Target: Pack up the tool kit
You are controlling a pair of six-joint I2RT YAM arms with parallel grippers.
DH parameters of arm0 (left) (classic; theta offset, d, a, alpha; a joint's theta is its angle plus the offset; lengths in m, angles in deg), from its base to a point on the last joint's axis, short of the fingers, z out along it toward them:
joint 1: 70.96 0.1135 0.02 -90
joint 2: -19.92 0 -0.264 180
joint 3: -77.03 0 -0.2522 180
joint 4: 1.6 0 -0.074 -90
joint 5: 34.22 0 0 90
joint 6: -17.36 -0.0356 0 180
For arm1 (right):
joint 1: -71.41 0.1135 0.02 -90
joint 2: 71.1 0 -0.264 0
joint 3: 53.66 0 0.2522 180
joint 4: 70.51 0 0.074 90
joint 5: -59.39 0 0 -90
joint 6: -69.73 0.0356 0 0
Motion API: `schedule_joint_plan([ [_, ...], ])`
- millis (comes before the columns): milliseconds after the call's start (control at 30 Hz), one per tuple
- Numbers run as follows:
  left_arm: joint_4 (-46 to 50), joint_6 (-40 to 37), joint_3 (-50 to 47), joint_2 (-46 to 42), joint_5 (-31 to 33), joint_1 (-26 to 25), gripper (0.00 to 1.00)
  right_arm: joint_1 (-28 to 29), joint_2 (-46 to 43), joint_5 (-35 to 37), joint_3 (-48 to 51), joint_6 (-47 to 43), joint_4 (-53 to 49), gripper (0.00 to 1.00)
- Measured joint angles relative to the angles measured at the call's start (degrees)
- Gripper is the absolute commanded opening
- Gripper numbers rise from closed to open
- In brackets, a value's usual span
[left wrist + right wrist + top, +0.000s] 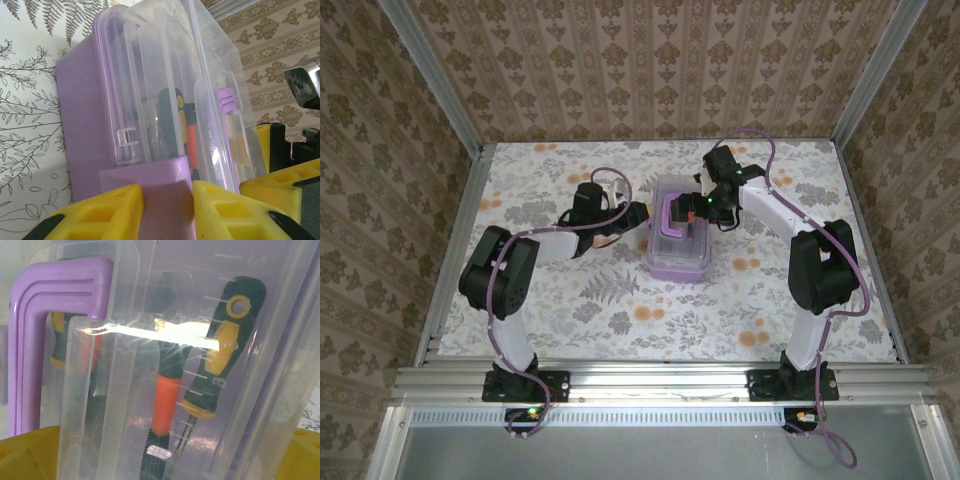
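purple lip of tool kit (82, 117) inside left gripper (168, 202), right gripper (702, 206) above lid

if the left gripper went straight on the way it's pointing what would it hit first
The tool kit box: its purple wall stands right ahead of the left gripper, and a purple lip sits between its yellow fingers. Whether they touch it is unclear.

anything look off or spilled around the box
Nothing stands out: the box sits upright on the table, lid on, and a screwdriver and an orange-handled tool lie inside it.
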Motion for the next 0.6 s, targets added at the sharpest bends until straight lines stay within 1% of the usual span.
schedule_joint_plan([
  [267, -0.07, -0.74, -0.22, 0.02, 0.09, 0.0, 0.32, 0.0, 0.0, 0.0, 0.0, -0.46, -0.04, 1.0],
  [600, 6.71, -5.62, 2.16, -0.66, 0.9, -0.04, 0.32, 0.0, 0.0, 0.0, 0.0, -0.48, -0.04, 1.0],
])
